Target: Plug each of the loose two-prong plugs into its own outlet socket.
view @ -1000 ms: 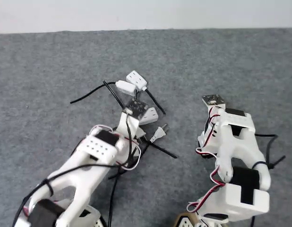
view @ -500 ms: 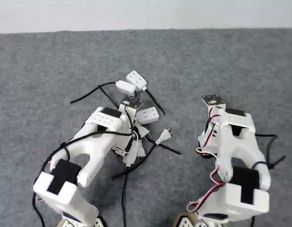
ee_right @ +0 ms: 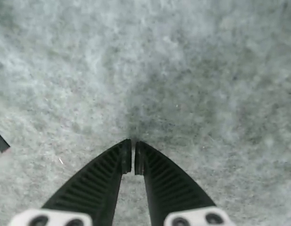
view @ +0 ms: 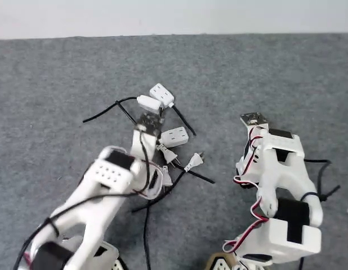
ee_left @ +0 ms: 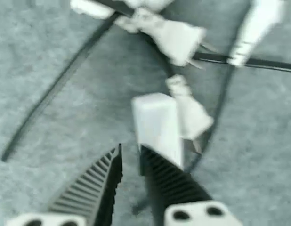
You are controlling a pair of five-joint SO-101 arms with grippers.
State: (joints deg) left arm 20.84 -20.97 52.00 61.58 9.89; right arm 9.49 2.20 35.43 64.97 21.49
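White two-prong plugs [view: 191, 162] are lying loose beside white outlet sockets [view: 175, 135]; we are logging left pincer [ee_left: 130, 149] slightly apart, right pincer [ee_right: 133, 149] together, both empty.

The left arm [view: 103, 188] and right arm [view: 282, 169] are white shells with black motor blocks, red-and-white wires and ribbed black fingers [ee_right: 98, 182].

The left arm [view: 106, 185] stretches from the near left corner toward the middle of the table with its wrist pitched downward, and the left gripper [ee_left: 130, 153] has its 2 ribbed fingers [ee_left: 101, 186] parted by a narrow gap, the tips apart. The right arm [view: 281, 185] sits folded back on itself at the right side with its wrist tipped steeply down, and the right gripper [ee_right: 133, 157] has its 2 tips pressed together.
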